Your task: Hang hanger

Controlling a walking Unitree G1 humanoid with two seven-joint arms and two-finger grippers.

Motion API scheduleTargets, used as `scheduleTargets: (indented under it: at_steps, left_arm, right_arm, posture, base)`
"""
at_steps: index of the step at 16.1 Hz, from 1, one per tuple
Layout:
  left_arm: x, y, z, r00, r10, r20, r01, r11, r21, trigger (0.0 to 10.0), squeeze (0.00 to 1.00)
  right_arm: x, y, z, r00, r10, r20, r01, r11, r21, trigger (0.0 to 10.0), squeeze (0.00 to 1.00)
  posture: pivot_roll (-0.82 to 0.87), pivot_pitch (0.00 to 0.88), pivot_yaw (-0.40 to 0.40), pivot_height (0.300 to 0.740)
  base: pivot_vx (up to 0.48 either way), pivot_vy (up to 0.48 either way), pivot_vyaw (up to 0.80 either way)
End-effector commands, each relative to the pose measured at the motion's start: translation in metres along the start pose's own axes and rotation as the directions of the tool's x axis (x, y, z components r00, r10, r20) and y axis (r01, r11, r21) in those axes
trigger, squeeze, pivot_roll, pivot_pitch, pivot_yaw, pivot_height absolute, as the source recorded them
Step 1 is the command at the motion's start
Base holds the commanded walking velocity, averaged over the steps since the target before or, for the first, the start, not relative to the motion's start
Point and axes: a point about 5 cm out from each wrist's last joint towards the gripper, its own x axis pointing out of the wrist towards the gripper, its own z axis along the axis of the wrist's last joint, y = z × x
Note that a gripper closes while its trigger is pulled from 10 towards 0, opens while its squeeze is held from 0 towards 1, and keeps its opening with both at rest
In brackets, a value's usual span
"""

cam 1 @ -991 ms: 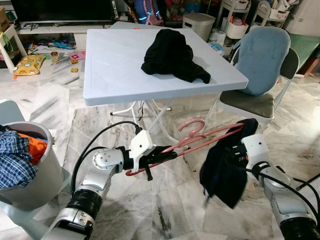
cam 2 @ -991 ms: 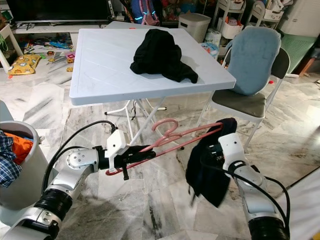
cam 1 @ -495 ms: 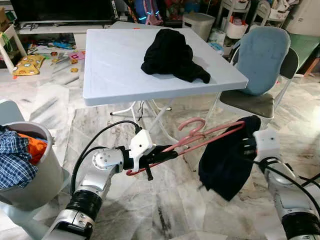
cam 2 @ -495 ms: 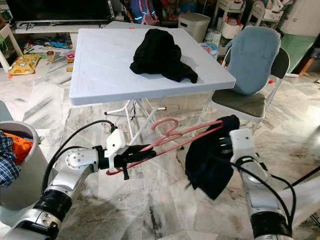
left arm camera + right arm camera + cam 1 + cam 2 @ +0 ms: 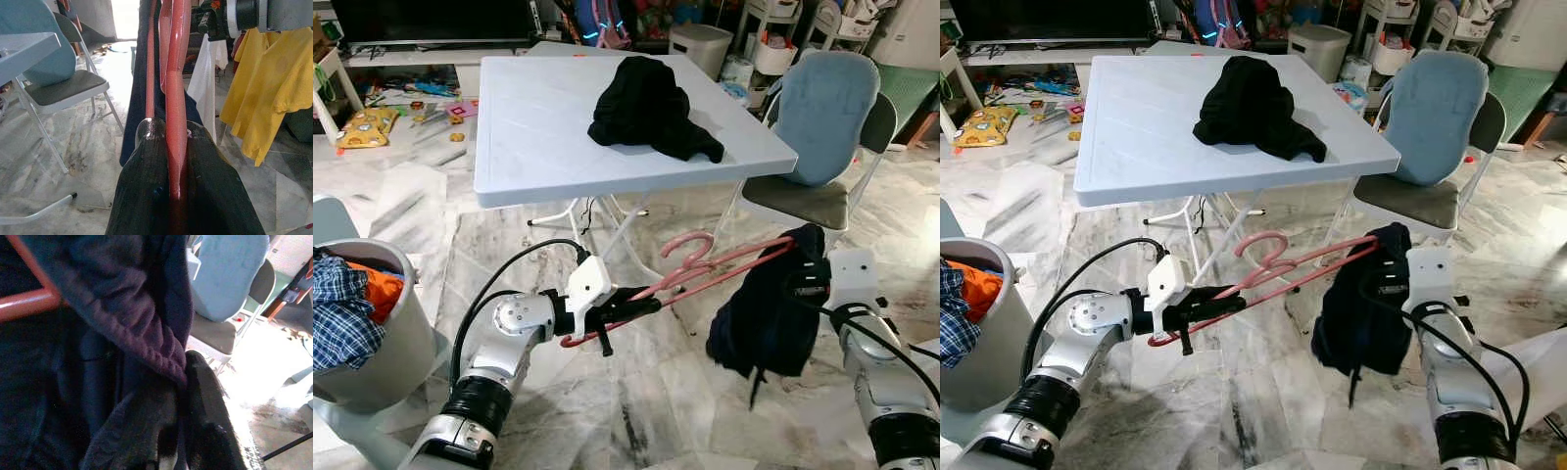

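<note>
A pink hanger [image 5: 705, 269] is held low over the floor in front of the table, its hook pointing up. My left gripper [image 5: 641, 305] is shut on the hanger's left end; in the left wrist view the black fingers [image 5: 146, 186] clamp the pink bar [image 5: 175, 98]. A dark navy garment [image 5: 769, 313] is draped over the hanger's right end and hangs down. My right gripper [image 5: 803, 289] is shut on the garment's upper edge. In the right wrist view the cloth [image 5: 98, 357] is bunched against one finger [image 5: 210, 406], beside the hanger bar [image 5: 24, 303].
A light blue folding table [image 5: 529, 137] with a black cloth [image 5: 651, 108] on it stands just ahead. A chair [image 5: 822, 117] with a blue cover is at the right. A grey laundry basket [image 5: 401, 333] of clothes sits at my left. The floor is marble.
My right gripper has moved to the right and slightly up, taking the dark garment with it along the hanger's right end. The left arm and hanger have stayed put.
</note>
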Motion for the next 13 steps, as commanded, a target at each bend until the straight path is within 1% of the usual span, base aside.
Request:
scheduleTargets:
  at_steps: [1,3,5,6,8,10,12,13]
  left_arm:
    - [0.002,0.001,0.01,0.999,-0.004,0.04,0.003,0.999,0.032,0.0,0.0]
    - [0.002,0.001,0.009,0.999,-0.001,0.037,0.0,1.0,0.031,0.0,0.0]
    - [0.003,-0.001,0.007,0.999,0.004,0.033,-0.005,0.999,0.032,0.0,0.0]
    - [0.003,-0.004,0.004,1.0,-0.013,0.019,0.012,0.999,0.037,0.0,0.0]
    - [0.001,-0.007,0.0,0.999,-0.034,0.004,0.034,0.999,0.03,0.0,0.0]
    - [-0.001,-0.009,-0.003,0.998,-0.064,-0.02,0.065,0.998,0.022,0.0,0.0]
    - [-0.004,-0.013,-0.005,0.995,-0.097,-0.026,0.097,0.995,0.008,0.0,0.0]
    - [-0.007,-0.015,-0.006,0.992,-0.119,-0.032,0.119,0.993,-0.009,0.0,0.0]
  right_arm:
    - [0.003,-0.011,0.011,0.998,-0.044,0.038,0.044,0.999,-0.007,0.0,0.0]
    - [0.003,-0.016,0.017,0.995,-0.071,0.072,0.072,0.997,-0.011,0.0,0.0]
    - [0.003,-0.022,0.03,0.986,-0.111,0.126,0.115,0.993,-0.024,0.0,0.0]
    - [0.004,-0.028,0.043,0.974,-0.147,0.17,0.154,0.988,-0.028,0.0,0.0]
    - [0.007,-0.035,0.062,0.954,-0.193,0.229,0.203,0.979,-0.018,0.0,0.0]
    - [0.01,-0.037,0.075,0.941,-0.22,0.258,0.229,0.974,-0.004,0.0,0.0]
    - [0.016,-0.04,0.084,0.93,-0.269,0.251,0.279,0.96,-0.006,0.0,0.0]
    - [0.019,-0.044,0.076,0.926,-0.325,0.192,0.333,0.943,-0.005,0.0,0.0]
  posture:
    - [0.08,0.0,-0.116,0.74]
    - [0.08,0.0,-0.122,0.74]
    - [0.08,0.0,-0.132,0.74]
    - [0.08,0.0,-0.138,0.74]
    - [0.08,0.0,-0.14,0.74]
    - [0.08,0.0,-0.139,0.74]
    - [0.09,0.0,-0.141,0.74]
    - [0.09,0.0,-0.145,0.74]
  base:
    - [0.0,0.0,0.0]
    - [0.0,0.0,0.0]
    - [0.0,0.0,0.0]
    - [0.0,0.0,0.0]
    - [0.0,0.0,0.0]
    - [0.0,0.0,0.0]
    - [0.0,0.0,0.0]
    - [0.0,0.0,0.0]
